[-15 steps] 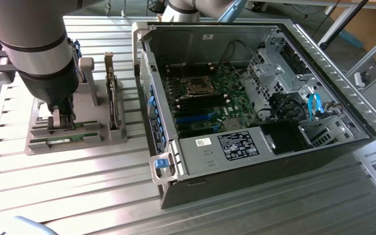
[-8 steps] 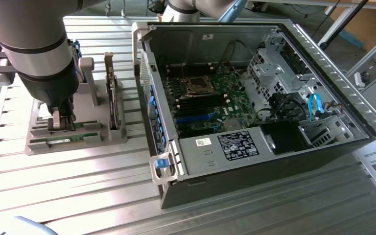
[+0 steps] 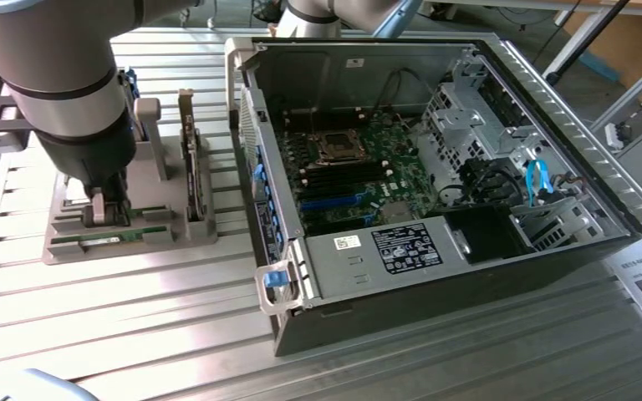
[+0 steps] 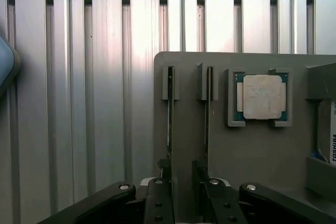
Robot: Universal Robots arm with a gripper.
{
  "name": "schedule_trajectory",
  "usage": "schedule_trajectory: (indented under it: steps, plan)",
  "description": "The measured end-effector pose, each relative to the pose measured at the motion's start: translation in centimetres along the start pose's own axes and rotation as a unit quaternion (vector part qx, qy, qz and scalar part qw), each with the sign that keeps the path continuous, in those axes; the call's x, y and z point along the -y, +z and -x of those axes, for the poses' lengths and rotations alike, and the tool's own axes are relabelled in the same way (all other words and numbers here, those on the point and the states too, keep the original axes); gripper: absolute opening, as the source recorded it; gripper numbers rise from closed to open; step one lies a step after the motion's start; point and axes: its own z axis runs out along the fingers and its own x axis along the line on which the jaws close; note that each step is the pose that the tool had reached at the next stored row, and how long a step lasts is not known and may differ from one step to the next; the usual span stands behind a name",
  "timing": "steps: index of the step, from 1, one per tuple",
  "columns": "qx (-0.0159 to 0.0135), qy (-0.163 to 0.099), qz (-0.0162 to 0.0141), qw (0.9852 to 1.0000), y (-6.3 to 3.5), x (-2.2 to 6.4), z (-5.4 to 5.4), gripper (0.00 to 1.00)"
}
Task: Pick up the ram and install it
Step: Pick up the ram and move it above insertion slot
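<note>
The ram [image 3: 113, 238] is a thin green stick lying on edge in the front slot of a grey parts holder [image 3: 187, 236] at the exterior view's left. In the wrist view the ram [image 4: 170, 109] shows edge-on as a thin dark line in one of two parallel slots. My gripper [image 3: 103, 210] hangs low over the holder, just behind the ram. Its black fingers [image 4: 158, 202] stand apart, so the gripper [image 4: 184, 195] is open and holds nothing. Whether a finger touches the ram is hidden.
The holder also carries a square silver processor [image 4: 261, 96], a hard drive [image 4: 328, 141] and an upright dark expansion card [image 3: 194, 163]. An open computer case [image 3: 544, 92] with its motherboard [image 3: 349, 171] lies at the exterior view's right on the slatted aluminium table [image 3: 131, 317].
</note>
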Motion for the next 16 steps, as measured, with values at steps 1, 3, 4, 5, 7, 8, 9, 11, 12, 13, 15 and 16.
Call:
schedule_trajectory:
  steps: [1, 3, 4, 5, 7, 8, 9, 11, 12, 13, 15, 16]
  plan:
    - [0.0, 0.0, 0.0, 1.0, 0.16, 0.0, 0.0, 0.3]
    - [0.0, 0.0, 0.0, 1.0, 0.43, 0.02, -0.01, 0.3]
    - [0.0, 0.0, 0.0, 1.0, 0.54, 0.02, -0.02, 0.3]
    - [0.0, 0.0, 0.0, 1.0, 0.65, 0.03, -0.02, 0.3]
    - [0.0, 0.0, 0.0, 1.0, 0.84, 0.04, -0.02, 0.3]
    - [0.0, 0.0, 0.0, 1.0, 0.92, 0.04, -0.02, 0.3]
    - [0.0, 0.0, 0.0, 1.0, 1.0, 0.04, -0.03, 0.3]
    - [-0.0001, 0.0, 0.0001, 1.0, 1.13, 0.05, -0.03, 0.3]
    - [-0.0001, 0.0, 0.0001, 1.0, 1.12, 0.05, -0.03, 0.3]
    - [-0.0001, 0.0, 0.0001, 1.0, 1.12, 0.05, -0.03, 0.3]
    - [-0.0001, 0.0, 0.0001, 1.0, 1.13, 0.05, -0.03, 0.3]
    - [0.0, 0.0, 0.0, 1.0, 1.15, 0.05, -0.07, 0.3]
